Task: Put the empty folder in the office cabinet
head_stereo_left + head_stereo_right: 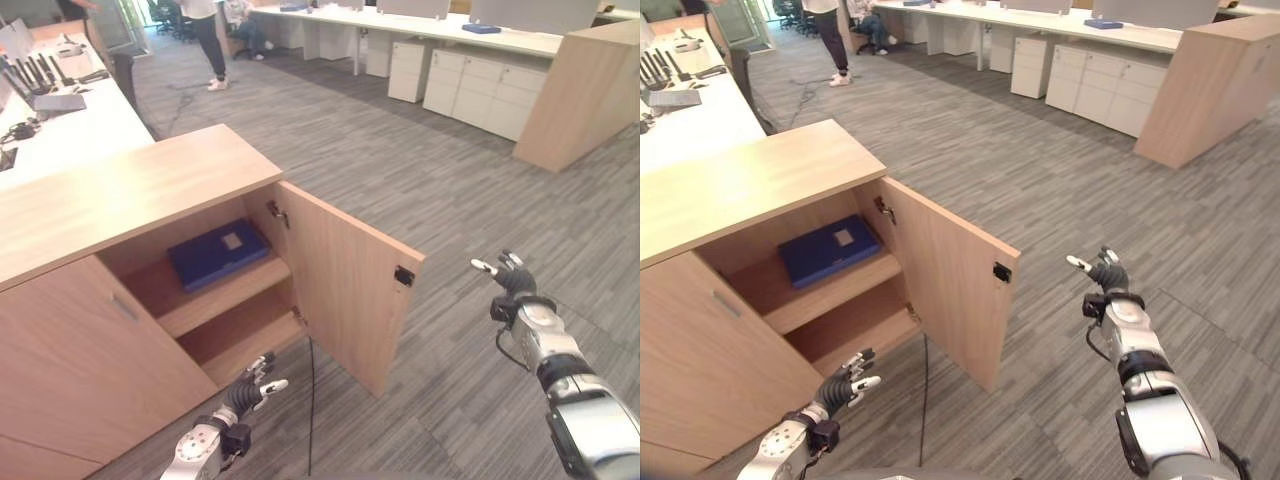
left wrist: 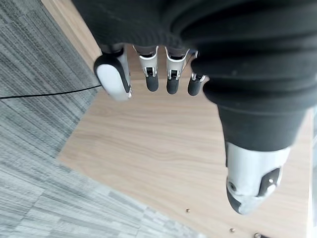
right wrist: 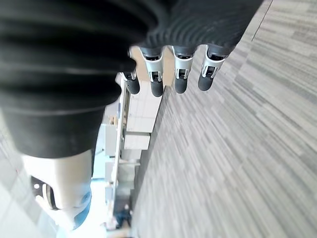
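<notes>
I find the blue folder [image 1: 217, 253] flat on the cabinet's [image 1: 120, 190] upper shelf, long axis running across it. My left hand [image 1: 252, 388], fingers relaxed and empty, sits below the cabinet opening, nearer; my right hand [image 1: 510, 275], also slack, hangs beyond the open door [image 1: 345, 285].

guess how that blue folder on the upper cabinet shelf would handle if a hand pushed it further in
The blue folder lies flat on the shelf, so it would probably slide, not tip. It looks thin with a flat cover, so likely stiff and light. Nothing visibly crowds it.
</notes>
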Robot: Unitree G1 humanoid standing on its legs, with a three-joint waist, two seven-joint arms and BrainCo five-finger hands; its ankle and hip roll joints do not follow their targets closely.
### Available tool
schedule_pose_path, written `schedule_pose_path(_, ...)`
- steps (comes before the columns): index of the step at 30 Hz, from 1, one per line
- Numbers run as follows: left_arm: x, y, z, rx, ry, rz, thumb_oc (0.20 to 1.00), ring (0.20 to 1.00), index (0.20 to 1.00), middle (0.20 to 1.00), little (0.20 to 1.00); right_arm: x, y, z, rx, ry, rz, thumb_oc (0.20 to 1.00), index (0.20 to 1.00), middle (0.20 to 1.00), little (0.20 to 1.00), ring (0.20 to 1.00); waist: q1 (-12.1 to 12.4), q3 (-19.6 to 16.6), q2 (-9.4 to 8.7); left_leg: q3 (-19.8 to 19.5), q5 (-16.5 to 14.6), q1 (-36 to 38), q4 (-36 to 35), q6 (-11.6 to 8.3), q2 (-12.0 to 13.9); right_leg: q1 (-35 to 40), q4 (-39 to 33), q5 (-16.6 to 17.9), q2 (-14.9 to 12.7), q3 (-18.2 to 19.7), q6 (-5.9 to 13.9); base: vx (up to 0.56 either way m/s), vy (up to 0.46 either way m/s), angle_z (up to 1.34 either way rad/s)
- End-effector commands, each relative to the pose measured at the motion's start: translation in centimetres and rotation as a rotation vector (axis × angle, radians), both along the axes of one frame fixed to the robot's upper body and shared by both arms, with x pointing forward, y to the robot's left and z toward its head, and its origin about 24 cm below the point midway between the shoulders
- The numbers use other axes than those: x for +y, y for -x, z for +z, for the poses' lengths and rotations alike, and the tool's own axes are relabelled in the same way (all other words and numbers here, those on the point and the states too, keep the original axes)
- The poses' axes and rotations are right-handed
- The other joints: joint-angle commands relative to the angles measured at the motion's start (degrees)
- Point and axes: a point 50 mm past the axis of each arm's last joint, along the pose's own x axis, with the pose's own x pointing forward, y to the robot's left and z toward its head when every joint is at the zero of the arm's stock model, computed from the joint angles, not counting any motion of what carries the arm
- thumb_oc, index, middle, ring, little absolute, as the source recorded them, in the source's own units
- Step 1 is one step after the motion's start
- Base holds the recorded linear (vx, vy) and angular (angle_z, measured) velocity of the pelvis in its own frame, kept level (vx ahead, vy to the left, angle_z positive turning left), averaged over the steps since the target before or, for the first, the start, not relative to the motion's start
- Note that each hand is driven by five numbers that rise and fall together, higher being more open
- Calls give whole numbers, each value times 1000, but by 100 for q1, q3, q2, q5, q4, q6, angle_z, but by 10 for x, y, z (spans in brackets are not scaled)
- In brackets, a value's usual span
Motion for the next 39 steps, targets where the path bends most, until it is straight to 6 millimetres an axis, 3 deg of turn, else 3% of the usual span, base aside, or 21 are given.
schedule_pose_path(1, 3, -17, 18, -85, 9, -51, 1000, 1000, 1000, 1000, 1000, 10, -15, 9, -28, -8, 3, 1000, 1000, 1000, 1000, 1000, 99, -38, -386, -83, -179, -170, 339, -126, 138, 167, 144, -630, -254, 86, 139, 17, 63, 7)
schedule_pose_path(6, 1, -15, 17, -76, 5, -61, 1000, 1000, 1000, 1000, 1000, 50, -26, -4, 15, -55, 82, 1000, 1000, 1000, 1000, 1000, 241, -54, -386, -162, -171, -132, 253, -91, 99, 195, 127, -635, -276, 47, 153, 16, 24, 13)
schedule_pose_path(11, 2, -19, 18, -87, 1, -39, 1000, 1000, 1000, 1000, 1000, 88, -21, -23, 51, -104, 176, 1000, 1000, 1000, 1000, 1000, 272, -53, -358, -187, -156, -105, 200, -85, 81, 215, 123, -650, -289, 22, 155, 0, 0, 0)
schedule_pose_path(14, 3, -21, 19, -100, -2, -20, 1000, 1000, 1000, 1000, 1000, 106, -14, -35, 66, -140, 222, 1000, 1000, 1000, 1000, 1000, 259, -44, -347, -209, -154, -95, 198, -83, 78, 226, 126, -655, -293, 16, 149, 0, 0, 0)
schedule_pose_path(16, 6, -23, 20, -111, 11, 42, 1000, 1000, 1000, 1000, 1000, 130, 1, -52, 82, -191, 293, 1000, 1000, 1000, 1000, 1000, 213, -31, -328, -234, -148, -82, 198, -89, 75, 234, 139, -663, -294, 5, 142, 0, 0, 0)
schedule_pose_path(21, 13, -25, 21, -130, 15, 139, 1000, 1000, 1000, 1000, 1000, 157, 32, -68, 74, -257, 424, 1000, 1000, 1000, 1000, 1000, 122, -17, -314, -293, -130, -85, 199, -115, 96, 250, 153, -692, -301, -36, 128, -5, -4, 2)
schedule_pose_path(28, 25, -17, 14, -116, 0, 272, 1000, 1000, 1000, 1000, 1000, 159, 74, -70, 36, -270, 556, 1000, 1000, 1000, 1000, 1000, 125, -6, -297, -564, -43, -287, 215, -198, 112, 215, 139, -700, -336, -201, 129, -26, -24, 20)
schedule_pose_path(34, 24, -30, 17, -147, -26, 311, 1000, 1000, 1000, 1000, 1000, 152, 75, -59, -41, -246, 530, 1000, 1000, 1000, 1000, 1000, 394, 232, -298, -909, 163, -1130, 562, -419, 118, 241, 91, -681, -507, -1015, 190, -103, 8, 65)
schedule_pose_path(36, 22, -31, 18, -153, -25, 300, 1000, 1000, 1000, 1000, 1000, 148, 74, -54, -62, -226, 530, 1000, 1000, 1000, 1000, 1000, 356, 306, -335, -248, 220, -1382, 850, -411, 357, 236, 93, -635, -648, -1362, 219, -161, 149, 85)
schedule_pose_path(38, 21, -30, 19, -153, -26, 272, 1000, 1000, 1000, 1000, 1000, 148, 69, -49, -78, -219, 527, 1000, 1000, 1000, 1000, 1000, 254, 257, -331, 747, 278, -1350, 997, -392, 765, 257, 130, -612, -746, -1693, 252, -60, 213, 109)
schedule_pose_path(39, 23, -28, 19, -149, -31, 260, 1000, 1000, 1000, 1000, 1000, 147, 68, -47, -87, -219, 521, 1000, 1000, 1000, 1000, 1000, 256, 238, -317, 995, 260, -1281, 1041, -402, 865, 326, 148, -626, -756, -1757, 263, 4, 186, 136)
